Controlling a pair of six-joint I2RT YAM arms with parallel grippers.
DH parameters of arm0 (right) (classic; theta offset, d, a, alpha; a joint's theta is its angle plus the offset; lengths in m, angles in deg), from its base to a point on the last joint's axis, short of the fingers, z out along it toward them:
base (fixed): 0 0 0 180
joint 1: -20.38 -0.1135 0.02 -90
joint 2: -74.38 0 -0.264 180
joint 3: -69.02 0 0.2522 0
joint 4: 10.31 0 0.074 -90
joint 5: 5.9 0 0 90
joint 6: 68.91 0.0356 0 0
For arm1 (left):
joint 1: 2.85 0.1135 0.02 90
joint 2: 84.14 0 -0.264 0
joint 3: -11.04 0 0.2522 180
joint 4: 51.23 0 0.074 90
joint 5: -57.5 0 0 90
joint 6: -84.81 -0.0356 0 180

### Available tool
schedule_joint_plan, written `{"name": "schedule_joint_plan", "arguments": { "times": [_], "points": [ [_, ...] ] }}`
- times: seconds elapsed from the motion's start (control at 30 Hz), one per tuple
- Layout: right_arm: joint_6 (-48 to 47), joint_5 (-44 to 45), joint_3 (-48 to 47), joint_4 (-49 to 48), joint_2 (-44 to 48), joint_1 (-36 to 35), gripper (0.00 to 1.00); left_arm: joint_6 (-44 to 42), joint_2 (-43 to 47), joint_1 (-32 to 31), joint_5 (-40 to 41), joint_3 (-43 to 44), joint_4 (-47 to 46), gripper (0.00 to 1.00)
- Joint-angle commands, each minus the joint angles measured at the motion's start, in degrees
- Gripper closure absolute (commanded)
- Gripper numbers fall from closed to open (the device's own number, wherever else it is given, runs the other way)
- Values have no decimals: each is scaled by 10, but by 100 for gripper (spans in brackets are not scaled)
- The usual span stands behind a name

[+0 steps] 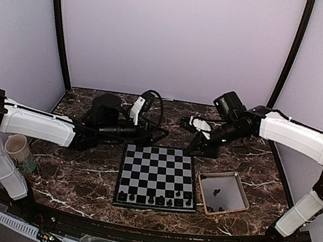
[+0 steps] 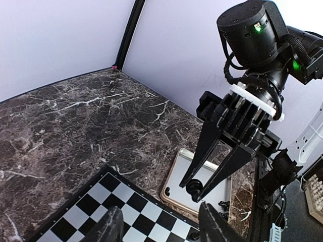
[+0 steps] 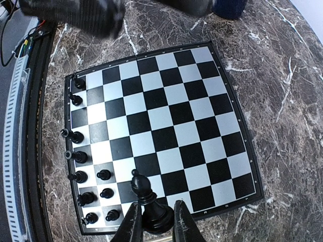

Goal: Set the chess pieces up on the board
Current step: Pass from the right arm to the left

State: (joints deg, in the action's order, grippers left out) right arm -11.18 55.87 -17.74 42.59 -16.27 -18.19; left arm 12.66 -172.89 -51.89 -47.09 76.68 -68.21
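Observation:
The board [image 1: 157, 172] lies at the table's middle, with several dark pieces [image 1: 159, 200] along its near edge; they show at the left of the board [image 3: 166, 116] in the right wrist view [image 3: 78, 156]. My right gripper [image 3: 154, 222] is shut on a black bishop [image 3: 149, 199], held above the board's corner beside the tray. The left wrist view also shows that gripper [image 2: 196, 190] and the bishop [image 2: 193, 188]. My left gripper [image 2: 161, 227] is open and empty, hovering over the board's far edge [image 1: 163, 135].
A tan-rimmed tray [image 1: 238, 187] right of the board holds a few more dark pieces [image 1: 217, 193]. It also shows in the left wrist view [image 2: 174, 176]. A white cup [image 1: 17, 148] stands at the left, by the left arm.

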Motion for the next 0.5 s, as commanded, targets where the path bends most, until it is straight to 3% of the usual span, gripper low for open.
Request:
{"name": "schedule_joint_plan", "arguments": {
  "times": [0.0,0.47],
  "points": [
    [35,-50,-37,3,-29,5,83,66,-36,-9,-33,-2,-92,47],
    [50,-66,-39,-3,-27,4,82,89,-104,-29,-73,37,-102,55]
  ]
}}
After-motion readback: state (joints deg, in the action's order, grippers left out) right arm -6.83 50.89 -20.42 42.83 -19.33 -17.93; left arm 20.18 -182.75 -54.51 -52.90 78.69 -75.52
